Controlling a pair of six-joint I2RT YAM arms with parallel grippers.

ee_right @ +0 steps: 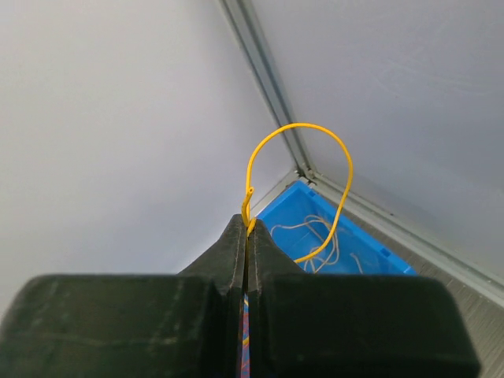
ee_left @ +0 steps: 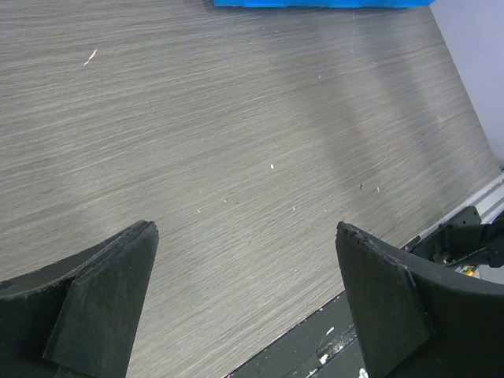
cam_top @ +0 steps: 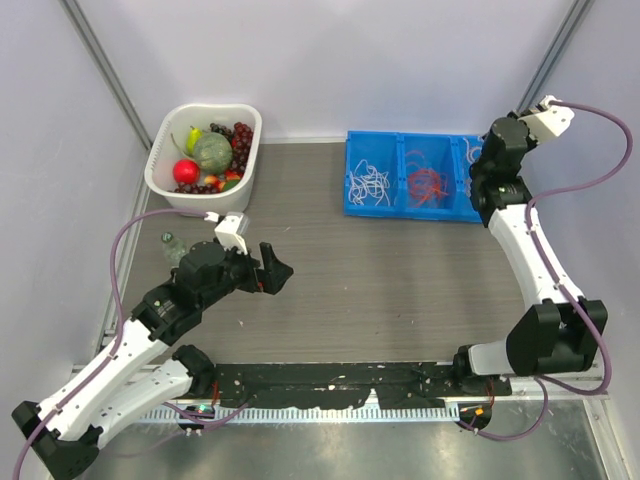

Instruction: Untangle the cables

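A blue three-compartment tray (cam_top: 412, 208) stands at the back right. White cables (cam_top: 370, 184) lie in its left compartment and red-orange cables (cam_top: 428, 184) in the middle one. My right gripper (cam_top: 482, 172) hovers over the right compartment, which it partly hides. In the right wrist view it (ee_right: 248, 224) is shut on a yellow cable (ee_right: 303, 126), which arches up in a loop and hangs down over the tray (ee_right: 370, 248), where pale strands (ee_right: 315, 228) lie. My left gripper (cam_top: 277, 268) is open and empty over bare table at the left (ee_left: 244, 236).
A white basket (cam_top: 165, 140) of toy fruit stands at the back left. A small clear bottle (cam_top: 172, 246) lies beside the left arm. A black strip (cam_top: 330, 380) runs along the near table edge. Walls close in behind and at both sides.
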